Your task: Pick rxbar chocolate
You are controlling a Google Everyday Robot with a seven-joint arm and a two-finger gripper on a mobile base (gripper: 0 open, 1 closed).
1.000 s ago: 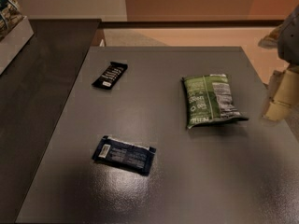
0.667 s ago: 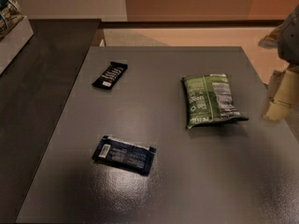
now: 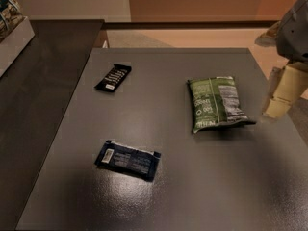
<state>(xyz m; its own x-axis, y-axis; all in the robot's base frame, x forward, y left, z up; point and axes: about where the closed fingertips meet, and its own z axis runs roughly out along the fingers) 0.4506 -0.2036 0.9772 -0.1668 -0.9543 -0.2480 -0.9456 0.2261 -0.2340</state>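
Near the far left corner of the table point(image 3: 231, 177), the rxbar chocolate point(image 3: 113, 77) lies flat and slanted, well apart from everything else. At the right edge, my pincer point(image 3: 279, 105) hangs just beyond the green chip bag point(image 3: 216, 103), holding nothing, and it is wide apart. A dark blue wrapper point(image 3: 128, 159) lies toward the near left corner.

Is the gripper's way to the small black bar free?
Probably yes: the gripper hangs at the table edge, far right; only the flat green bag lies between it and the black bar.
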